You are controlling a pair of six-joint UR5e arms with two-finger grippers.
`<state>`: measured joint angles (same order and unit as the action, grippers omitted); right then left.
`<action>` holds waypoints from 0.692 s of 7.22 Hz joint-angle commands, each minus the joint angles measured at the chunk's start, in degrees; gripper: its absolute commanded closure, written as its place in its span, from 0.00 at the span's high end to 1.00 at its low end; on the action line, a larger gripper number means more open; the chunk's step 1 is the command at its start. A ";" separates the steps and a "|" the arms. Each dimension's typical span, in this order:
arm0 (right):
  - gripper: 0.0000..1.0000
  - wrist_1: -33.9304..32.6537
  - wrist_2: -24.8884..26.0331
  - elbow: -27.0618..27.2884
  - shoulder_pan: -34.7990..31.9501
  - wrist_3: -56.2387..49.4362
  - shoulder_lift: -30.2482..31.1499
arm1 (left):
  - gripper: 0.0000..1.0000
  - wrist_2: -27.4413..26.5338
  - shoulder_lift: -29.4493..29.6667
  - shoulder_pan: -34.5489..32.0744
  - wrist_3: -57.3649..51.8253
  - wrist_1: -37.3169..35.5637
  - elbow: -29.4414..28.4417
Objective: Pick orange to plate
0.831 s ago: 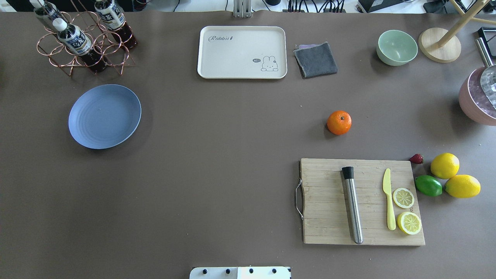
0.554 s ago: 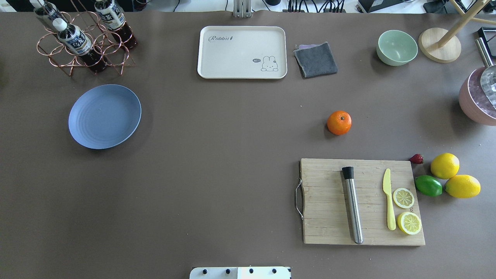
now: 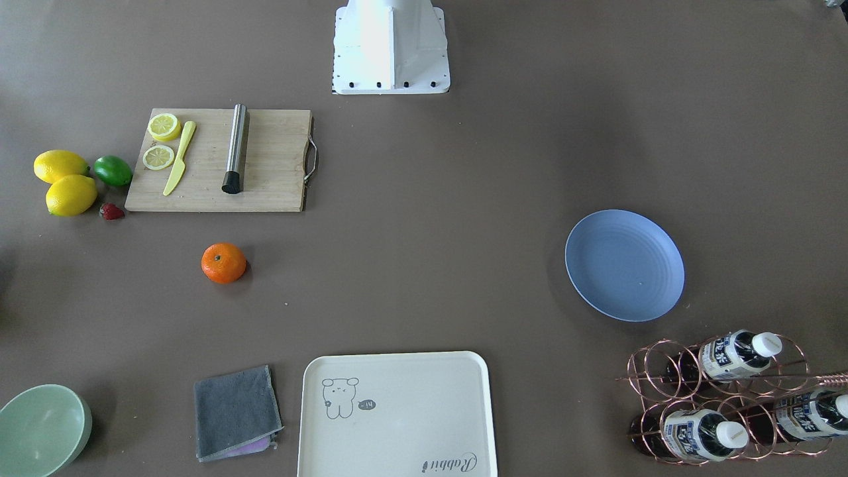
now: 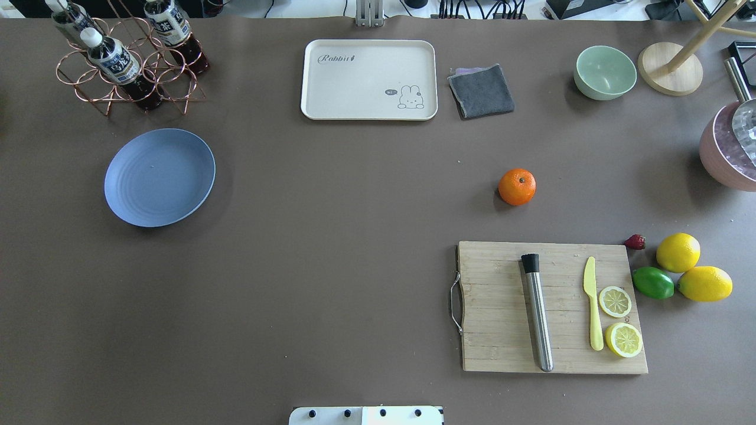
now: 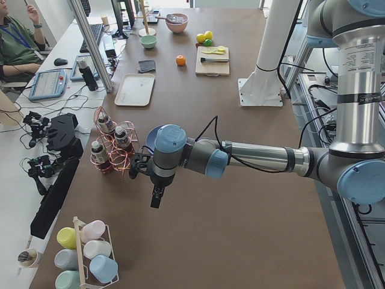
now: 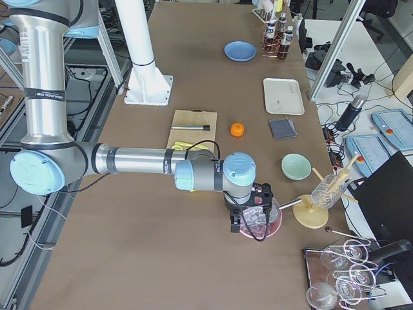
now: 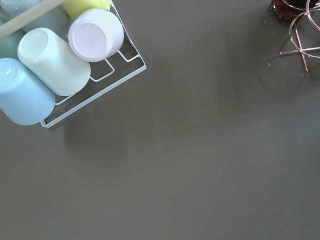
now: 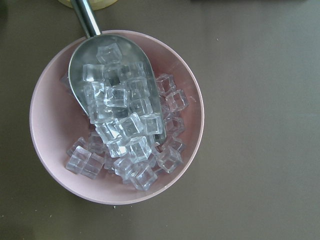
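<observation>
The orange [image 4: 517, 186] sits alone on the brown table, right of centre and just beyond the cutting board; it also shows in the front view [image 3: 223, 263]. Far to the left lies the blue plate [image 4: 159, 177], with nothing on it [image 3: 624, 265]. Neither gripper appears in the overhead or front view. The left gripper [image 5: 156, 197] hangs over the table's left side near the bottle rack. Over a pink bowl of ice on the table's right side hangs the right gripper [image 6: 248, 216]. I cannot tell whether either is open or shut.
A wooden cutting board [image 4: 502, 330] carries a steel muddler, a yellow knife and lemon slices. Two lemons, a lime [image 4: 652, 283] and a strawberry lie to its right. At the back stand a cream tray [image 4: 369, 79], grey cloth, green bowl [image 4: 605, 72] and bottle rack [image 4: 127, 59].
</observation>
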<state>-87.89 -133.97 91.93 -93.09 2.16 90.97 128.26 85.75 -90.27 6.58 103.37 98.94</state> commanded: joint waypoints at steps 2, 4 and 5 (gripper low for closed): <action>1.00 0.00 -0.07 0.00 0.01 -0.31 0.08 | 0.98 -0.02 0.03 0.00 0.10 -0.10 -0.15; 1.00 0.09 0.02 0.26 0.01 -0.40 0.34 | 0.98 0.07 -0.06 0.00 0.01 -0.10 -0.41; 1.00 0.09 0.02 0.35 0.01 -0.32 0.34 | 0.98 0.07 0.03 0.00 0.01 -0.01 -0.68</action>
<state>-87.81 -133.96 92.19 -93.08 1.80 91.29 128.31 85.74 -90.26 6.62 103.27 98.55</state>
